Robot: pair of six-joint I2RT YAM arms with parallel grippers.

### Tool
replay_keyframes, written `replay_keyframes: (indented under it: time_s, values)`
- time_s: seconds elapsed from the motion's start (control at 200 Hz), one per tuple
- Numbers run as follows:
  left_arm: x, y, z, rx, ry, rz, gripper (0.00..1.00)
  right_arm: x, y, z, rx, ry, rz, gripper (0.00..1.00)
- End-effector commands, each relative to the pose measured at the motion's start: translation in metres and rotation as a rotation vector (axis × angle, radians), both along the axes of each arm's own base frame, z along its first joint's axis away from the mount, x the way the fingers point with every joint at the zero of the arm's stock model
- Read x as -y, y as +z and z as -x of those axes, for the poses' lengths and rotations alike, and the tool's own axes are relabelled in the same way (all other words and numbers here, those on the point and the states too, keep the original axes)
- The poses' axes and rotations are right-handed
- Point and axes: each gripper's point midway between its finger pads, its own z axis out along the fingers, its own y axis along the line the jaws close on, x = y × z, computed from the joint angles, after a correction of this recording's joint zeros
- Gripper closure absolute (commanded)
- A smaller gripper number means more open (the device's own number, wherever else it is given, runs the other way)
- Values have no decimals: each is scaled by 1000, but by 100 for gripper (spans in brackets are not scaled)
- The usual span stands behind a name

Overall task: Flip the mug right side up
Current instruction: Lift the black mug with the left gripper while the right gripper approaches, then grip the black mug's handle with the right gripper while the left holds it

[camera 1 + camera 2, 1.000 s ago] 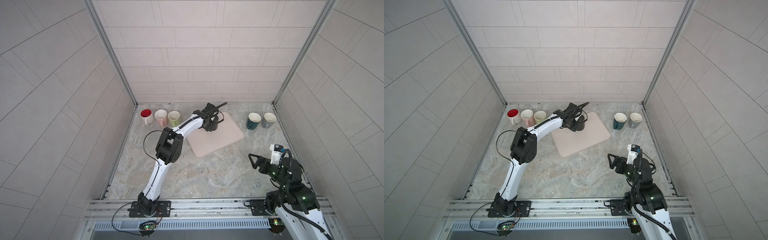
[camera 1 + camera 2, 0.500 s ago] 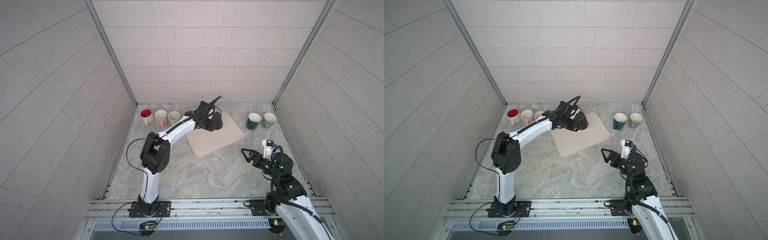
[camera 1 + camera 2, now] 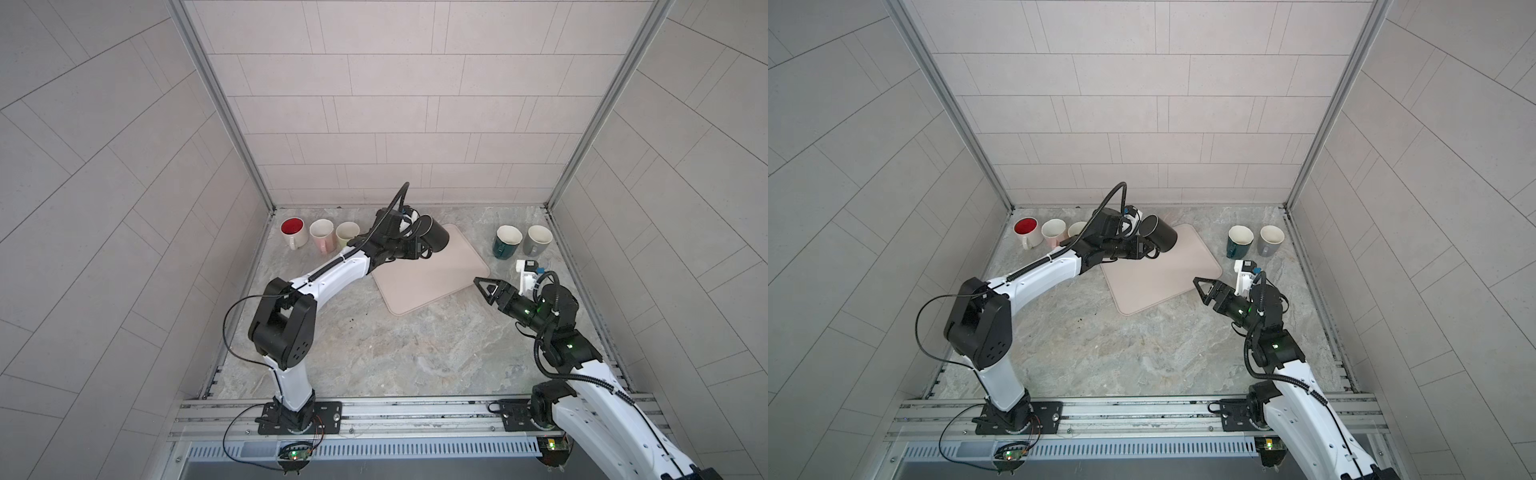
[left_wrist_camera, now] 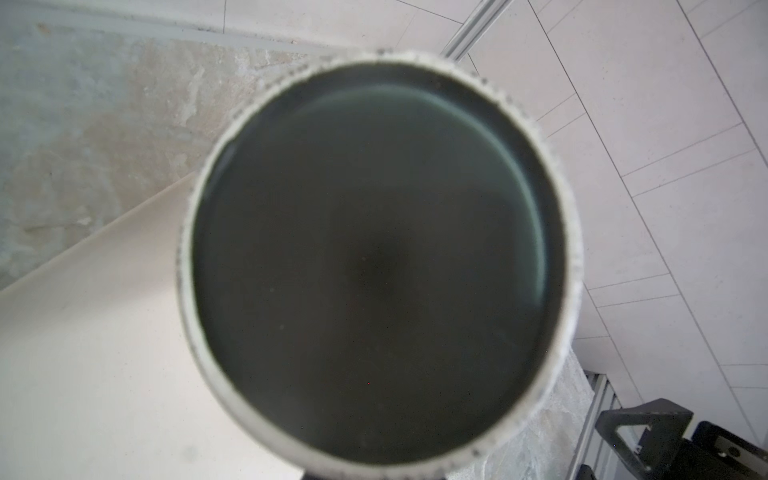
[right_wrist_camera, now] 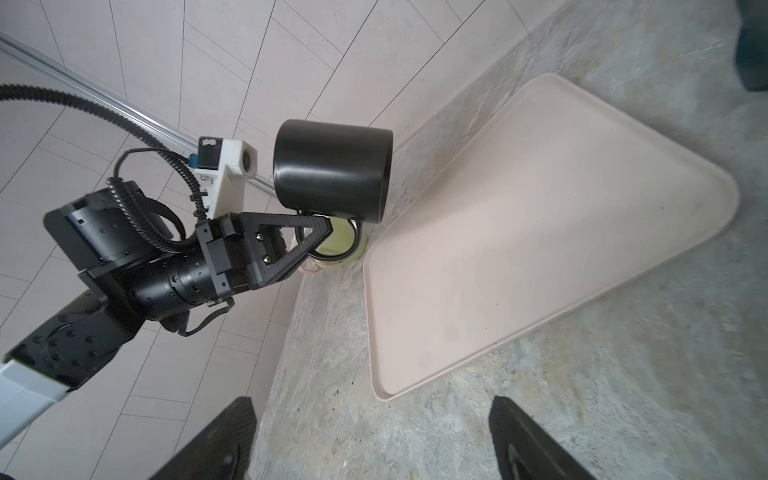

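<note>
The black mug point(image 3: 435, 239) point(image 3: 1162, 239) hangs on its side above the back edge of the pink mat point(image 3: 432, 286) point(image 3: 1163, 282). My left gripper point(image 3: 419, 250) point(image 3: 1147, 250) is shut on the mug's handle, as the right wrist view shows, with the left gripper point(image 5: 322, 227) under the mug point(image 5: 332, 170). In the left wrist view the mug's base point(image 4: 374, 257) with its pale unglazed ring fills the frame and hides the jaws. My right gripper point(image 3: 484, 287) point(image 3: 1202, 287) point(image 5: 374, 440) stands open and empty by the mat's right corner, pointing at the mug.
Three upright mugs stand at the back left: red-lined point(image 3: 291, 230), pink point(image 3: 322, 233), pale green point(image 3: 347, 232). A dark teal mug point(image 3: 507, 242) and a grey mug point(image 3: 538, 240) stand upright at the back right. Tiled walls close in three sides.
My left gripper has lifted the black mug off the mat and tipped it onto its side. My right arm has reached forward toward the mat's right corner, jaws still open.
</note>
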Motion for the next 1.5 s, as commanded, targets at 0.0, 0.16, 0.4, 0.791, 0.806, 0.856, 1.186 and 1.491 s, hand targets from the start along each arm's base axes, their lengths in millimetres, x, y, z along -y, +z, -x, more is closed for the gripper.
replay_keyframes:
  time_s: [0.0,0.16,0.4,0.791,0.806,0.856,1.186,1.491]
  values:
    - [4,89,0,186,-12,212,100,-14,28,-6,68,41,-38,11]
    - [-6,105,15,212,2,248,100,-36,35,-14,88,84,-54,11]
    - [-11,132,37,212,-5,395,100,-78,49,-21,112,174,-74,15]
    - [-14,145,62,174,-37,520,100,-108,74,-45,161,223,-241,25]
    - [-15,145,63,175,-38,524,100,-108,74,-45,161,226,-242,26]
    - [-16,145,66,168,-38,537,100,-110,83,-47,180,232,-252,30]
    - [-13,164,81,169,-111,658,100,-118,89,-52,175,243,-276,37]
    - [-11,166,91,175,-161,681,100,-115,96,-50,193,234,-260,45]
